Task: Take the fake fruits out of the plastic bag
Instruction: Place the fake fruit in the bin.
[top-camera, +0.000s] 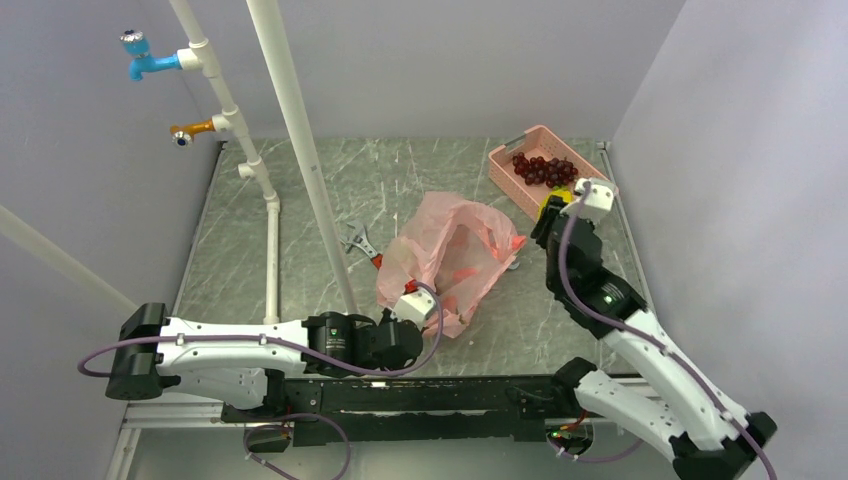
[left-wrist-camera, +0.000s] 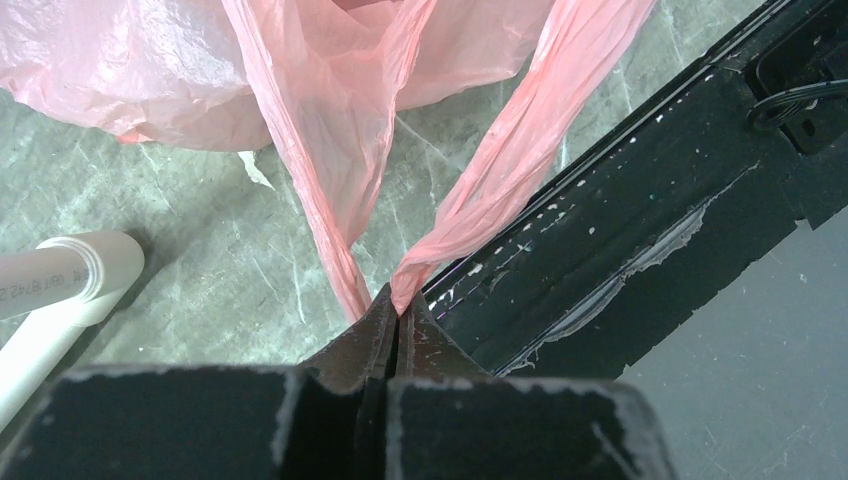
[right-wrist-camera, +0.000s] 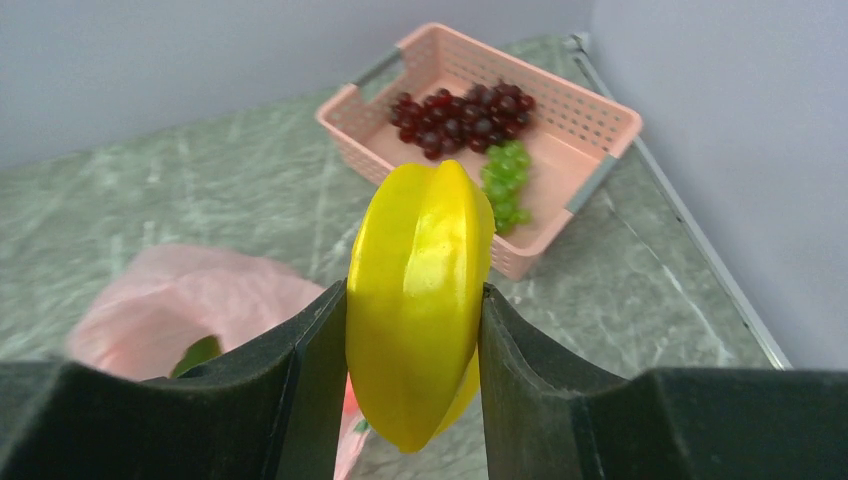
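The translucent pink plastic bag (top-camera: 450, 255) lies crumpled in the middle of the table. My left gripper (top-camera: 408, 312) is shut on the bag's handle (left-wrist-camera: 395, 290) at its near end; the handle strands (left-wrist-camera: 320, 190) run up from the closed jaws. My right gripper (top-camera: 553, 208) is shut on a yellow oblong ridged fruit (right-wrist-camera: 420, 290) and holds it above the table between the bag and the pink basket (top-camera: 505, 170). A dark red grape bunch (right-wrist-camera: 460, 115) and a light green grape bunch (right-wrist-camera: 505, 180) lie in the basket. A green fruit (right-wrist-camera: 200, 352) shows in the bag's mouth.
A red-handled wrench (top-camera: 362, 247) lies left of the bag. White pipes (top-camera: 300, 140) with blue (top-camera: 150, 62) and orange taps (top-camera: 192, 130) stand at the left; one pipe end shows in the left wrist view (left-wrist-camera: 60, 285). A black rail (left-wrist-camera: 620, 230) borders the near table edge.
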